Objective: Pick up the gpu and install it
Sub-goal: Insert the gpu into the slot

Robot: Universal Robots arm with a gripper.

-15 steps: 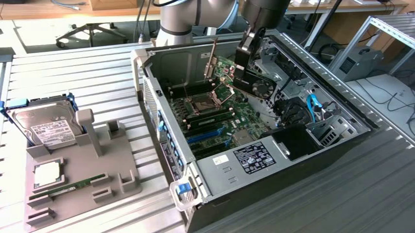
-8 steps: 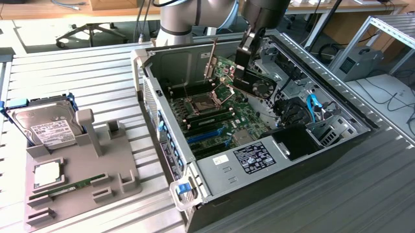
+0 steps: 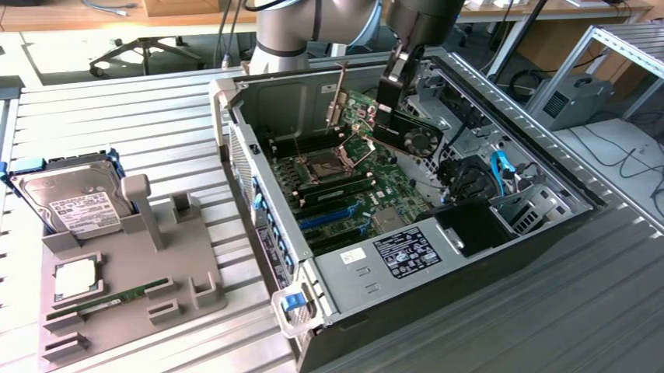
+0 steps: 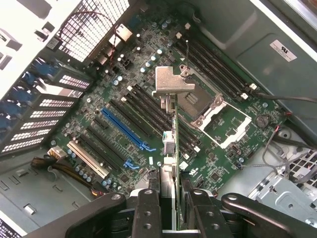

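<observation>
The gpu [image 3: 415, 138], a black card with a round fan, hangs inside the open computer case [image 3: 415, 256], above the motherboard [image 3: 343, 194]. My gripper [image 3: 394, 101] reaches down from above and is shut on its upper edge. In the wrist view the gpu [image 4: 174, 148] appears edge-on, a thin green board with its silver end bracket [image 4: 171, 82] farthest from the camera. The two black fingers [image 4: 147, 213] of my gripper [image 4: 176, 215] clamp it from both sides. The card hovers over the motherboard [image 4: 148, 69], between the blue slot [image 4: 126, 129] and the open processor socket [image 4: 218, 116], touching neither.
On the exterior view's left a grey holder [image 3: 176, 264] carries a silver hard drive [image 3: 78, 206], a processor chip [image 3: 78, 278] and a green memory stick [image 3: 109, 299]. Inside the case are blue cables [image 3: 498, 175], a black power supply cover [image 3: 472, 225] and drive bays.
</observation>
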